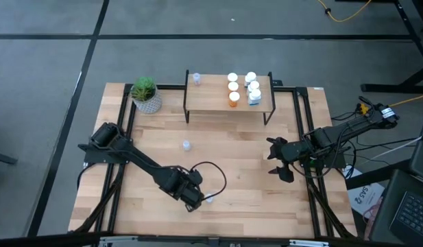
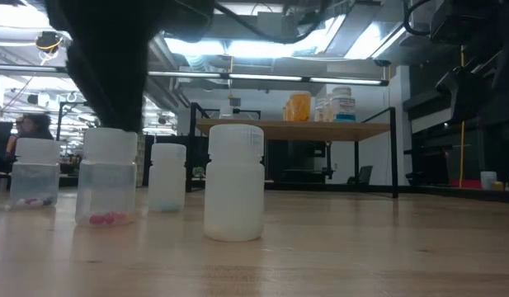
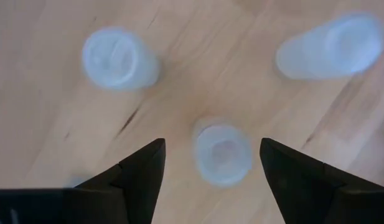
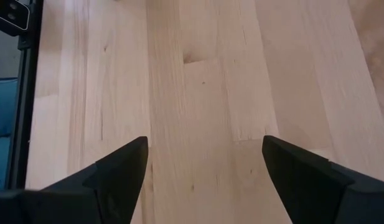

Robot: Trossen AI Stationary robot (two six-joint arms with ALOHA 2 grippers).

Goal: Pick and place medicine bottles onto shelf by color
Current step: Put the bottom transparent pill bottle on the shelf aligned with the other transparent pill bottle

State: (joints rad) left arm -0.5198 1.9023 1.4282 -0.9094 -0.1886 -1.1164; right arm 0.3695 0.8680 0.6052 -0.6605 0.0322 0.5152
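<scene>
The counter (image 1: 252, 171) is a light butcher-block top of joined wood strips, framed by black rails; it stands on a grey floor crossed by dark lines, with yellow cable at the far right.

The shelf (image 1: 211, 103) stands at the far edge of the counter, centred; orange-and-white bottles (image 1: 234, 86) and white bottles (image 1: 253, 88) are grouped on its right half, and one small pale bottle (image 1: 196, 79) sits at its left end. A potted plant (image 1: 146, 95) stands just left of the shelf.

One pale bottle (image 1: 186, 145) stands alone mid-counter. Near the front edge is a cluster of small bottles: two clear ones (image 2: 106, 177) with coloured contents, and pale ones (image 2: 234, 183) beside them.

The left gripper (image 1: 197, 200) hangs over this cluster; its jaws are partly open, holding nothing — one pale-capped bottle (image 3: 223, 152) lies between the fingers, untouched on either side. Two more bottles (image 3: 117, 57) stand farther off.

The right gripper (image 1: 280, 159) waits at the counter's right side, jaws wide apart and empty over bare wood.

The low view shows the room behind: ceiling light strips, ducts and distant workstations.
</scene>
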